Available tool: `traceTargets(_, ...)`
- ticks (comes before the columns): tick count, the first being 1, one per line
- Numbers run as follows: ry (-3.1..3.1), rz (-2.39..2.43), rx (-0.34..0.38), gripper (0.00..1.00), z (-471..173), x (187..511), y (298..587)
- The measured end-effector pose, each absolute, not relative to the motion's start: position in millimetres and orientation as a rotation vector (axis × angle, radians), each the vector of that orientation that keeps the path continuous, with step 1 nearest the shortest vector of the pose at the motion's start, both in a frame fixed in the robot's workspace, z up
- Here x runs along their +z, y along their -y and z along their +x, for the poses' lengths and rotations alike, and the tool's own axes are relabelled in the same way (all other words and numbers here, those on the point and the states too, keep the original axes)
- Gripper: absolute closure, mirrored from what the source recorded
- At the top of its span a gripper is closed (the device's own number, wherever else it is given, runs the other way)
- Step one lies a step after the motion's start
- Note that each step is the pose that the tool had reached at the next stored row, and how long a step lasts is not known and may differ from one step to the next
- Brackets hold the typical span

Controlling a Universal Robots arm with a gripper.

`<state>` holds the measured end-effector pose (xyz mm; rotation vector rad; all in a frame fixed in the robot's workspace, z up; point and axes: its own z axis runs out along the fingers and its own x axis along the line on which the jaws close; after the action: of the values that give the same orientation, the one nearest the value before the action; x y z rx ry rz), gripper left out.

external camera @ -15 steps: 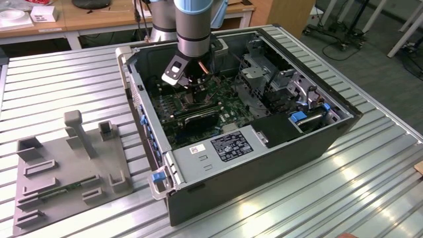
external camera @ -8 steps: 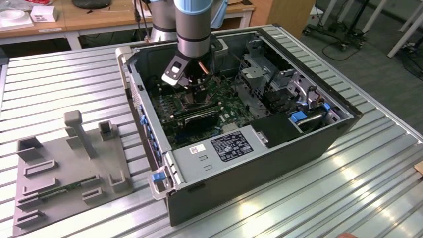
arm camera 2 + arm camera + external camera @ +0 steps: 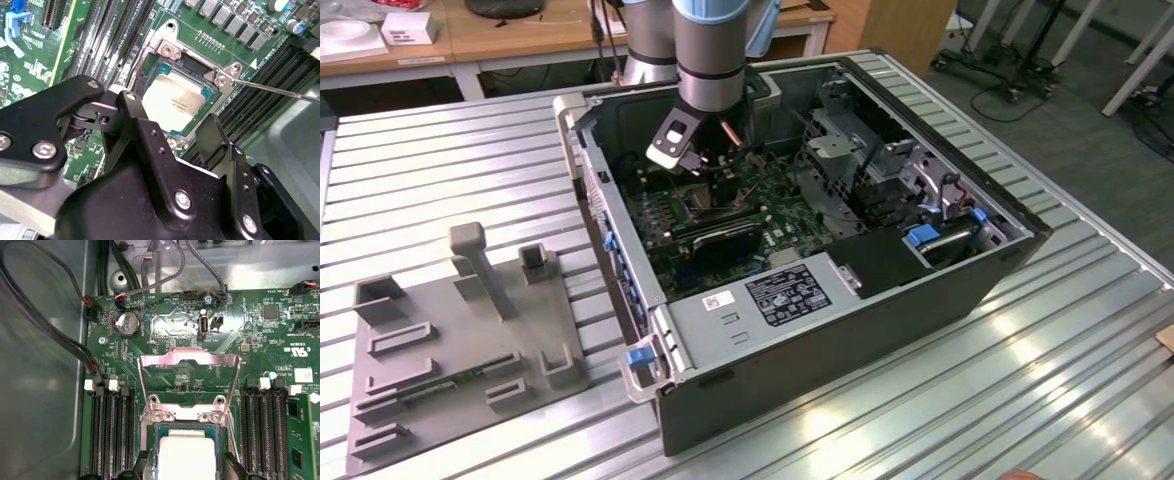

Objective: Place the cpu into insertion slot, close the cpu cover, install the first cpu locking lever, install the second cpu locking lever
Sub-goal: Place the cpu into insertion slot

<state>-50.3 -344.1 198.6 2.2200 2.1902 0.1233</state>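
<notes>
**Q:** What is found around the pincer [image 3: 172,112]?
**A:** Long black memory slots [image 3: 107,435] are seen on either side of its fingers [image 3: 131,100]. A thin steel locking lever [image 3: 272,89] is angled outward beyond one finger. The cpu cover [image 3: 187,372], a silvery cut-out frame, is raised open past the fingertips.

**Q:** Where is the cpu [image 3: 175,97] located?
**A:** The flat, square, pale metallic chip is laid level in the insertion slot [image 3: 186,425], edges squared to the green motherboard [image 3: 250,330]. It is bracketed by widely spread fingers, clear of both.
</notes>
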Motion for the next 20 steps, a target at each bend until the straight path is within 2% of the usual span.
traceTargets(20,-2.190,2.220,0.123,0.33,-50.2,219.6,344.1)
